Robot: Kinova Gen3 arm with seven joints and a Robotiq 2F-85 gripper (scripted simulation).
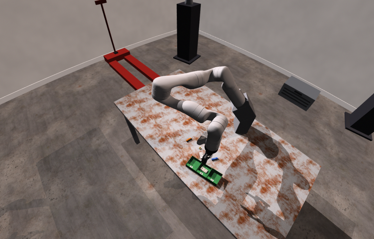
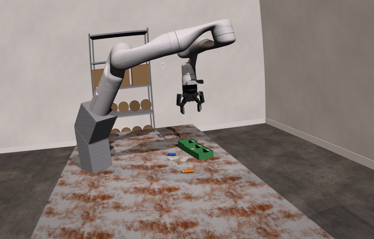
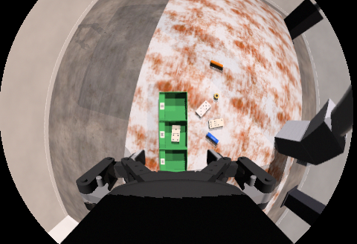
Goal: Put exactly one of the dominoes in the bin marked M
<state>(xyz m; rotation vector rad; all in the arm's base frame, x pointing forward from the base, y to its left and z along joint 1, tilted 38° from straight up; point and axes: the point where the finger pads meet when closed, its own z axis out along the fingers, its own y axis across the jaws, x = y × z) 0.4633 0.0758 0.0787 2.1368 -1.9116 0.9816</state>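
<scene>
The gripper (image 2: 190, 110) hangs high above the green three-compartment bin (image 2: 209, 155), spread to its full width and holding nothing. One domino (image 3: 175, 133) lies in the bin's middle compartment, while two more dominoes (image 3: 202, 108) (image 3: 216, 123) lie on the table just beside the bin. I cannot read the labels, so the middle compartment may not be M, and a second drop would break the count.

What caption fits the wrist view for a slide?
Open gripper above green three-compartment bin: one domino in the middle compartment, two dominoes on the table.
</scene>
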